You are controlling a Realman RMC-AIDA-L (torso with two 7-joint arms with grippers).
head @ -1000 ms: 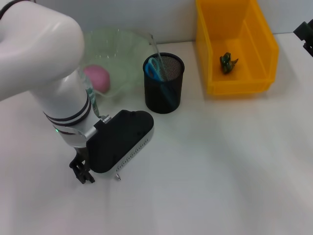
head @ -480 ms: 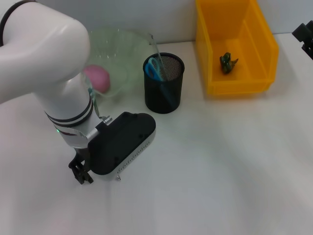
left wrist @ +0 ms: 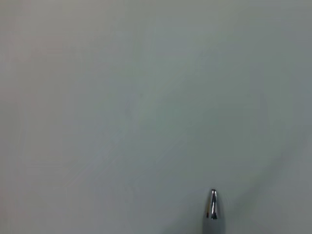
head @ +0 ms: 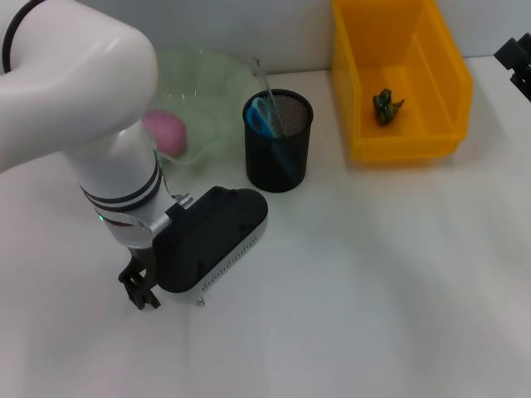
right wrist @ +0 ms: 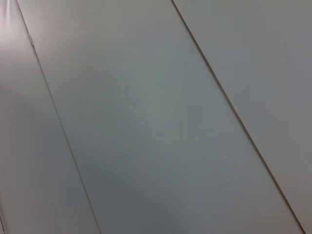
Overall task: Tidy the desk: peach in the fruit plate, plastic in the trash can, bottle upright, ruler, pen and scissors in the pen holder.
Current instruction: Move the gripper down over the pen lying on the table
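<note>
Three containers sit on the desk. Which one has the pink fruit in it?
The pale green fruit plate at the back left holds the pink peach. The black mesh pen holder holds scissors; the yellow bin holds a dark scrap.

Pen holder (head: 278,141) taken as landmark, standing on the desk (head: 373,274). Inside it, scissors (head: 264,114) and ruler (head: 267,89), the ruler leaning out toward the rear. Just left of it, fruit plate (head: 211,91), with peach (head: 164,133) in it. Right of it and slightly behind, trash can (head: 398,75), with plastic (head: 385,105) in it. In front and to the left, left gripper (head: 139,288) low over the desk, pen (left wrist: 212,210) tip close above the desk. Far right and behind, right gripper (head: 518,60).
</note>
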